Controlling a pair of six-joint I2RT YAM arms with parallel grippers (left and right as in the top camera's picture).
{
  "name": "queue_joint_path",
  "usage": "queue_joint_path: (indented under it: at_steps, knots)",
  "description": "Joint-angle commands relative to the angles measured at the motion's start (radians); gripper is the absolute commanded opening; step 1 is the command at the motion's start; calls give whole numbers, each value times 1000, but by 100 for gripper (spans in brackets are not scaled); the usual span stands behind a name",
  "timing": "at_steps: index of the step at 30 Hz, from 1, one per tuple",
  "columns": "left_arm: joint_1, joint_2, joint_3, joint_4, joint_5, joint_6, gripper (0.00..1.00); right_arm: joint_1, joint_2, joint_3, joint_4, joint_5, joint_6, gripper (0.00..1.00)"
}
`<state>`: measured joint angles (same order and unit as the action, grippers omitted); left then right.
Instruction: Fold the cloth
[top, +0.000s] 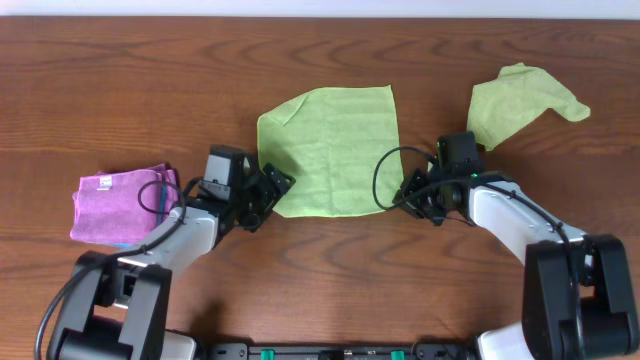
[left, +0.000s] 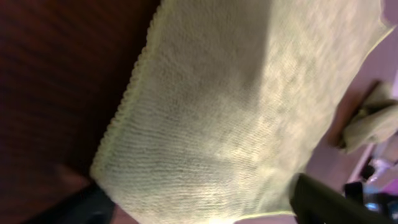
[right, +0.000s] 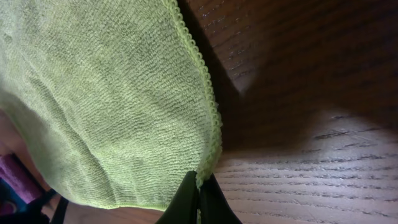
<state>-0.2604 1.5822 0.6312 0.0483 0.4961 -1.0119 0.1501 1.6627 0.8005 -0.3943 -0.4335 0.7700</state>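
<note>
- Currently, the right gripper (right: 198, 190) is clamped on the near-right hem of the cloth (right: 112, 93).
- Left gripper (left: 199, 204) stands wide astride the near-left corner, not yet gripping.
- Cloth lies flat mid-table (top: 120, 80); no fold made, all folding remains.

cloth (top: 330, 150) centre of table (top: 100, 60) | second cloth (top: 520, 100) far right | third cloth (top: 115, 205) left

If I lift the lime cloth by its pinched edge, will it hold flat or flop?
Probably flops: the cloth is thin terry with soft wrinkles. Likely light, so it may drag along when pulled. The right gripper pinches only the hem, so it might slip.
</note>
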Motion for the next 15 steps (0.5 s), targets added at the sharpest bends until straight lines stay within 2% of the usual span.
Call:
queue_joint_path:
  at_steps: [1,4,5,6,9,10,15]
  knots:
    - [-16,33,-19,-21,-33,-10,77,8,5,-8,2,-1,0,1]
    - [-15,33,-19,-21,-37,-10,65,8,5,-8,2,-1,1,1]
    - [-15,33,-19,-23,-41,-10,57,8,5,-8,2,-1,2,1]
    - [-15,33,-19,-24,-44,-10,49,8,5,-8,2,-1,3,1]
    - [-15,33,-19,-25,-51,-10,9,8,5,-8,2,-1,4,1]
    - [-15,33,-19,-25,-51,-10,6,8,5,-8,2,-1,4,1]
    - [-15,32,-19,-25,-41,1,6,8,5,-8,1,-2,3,1]
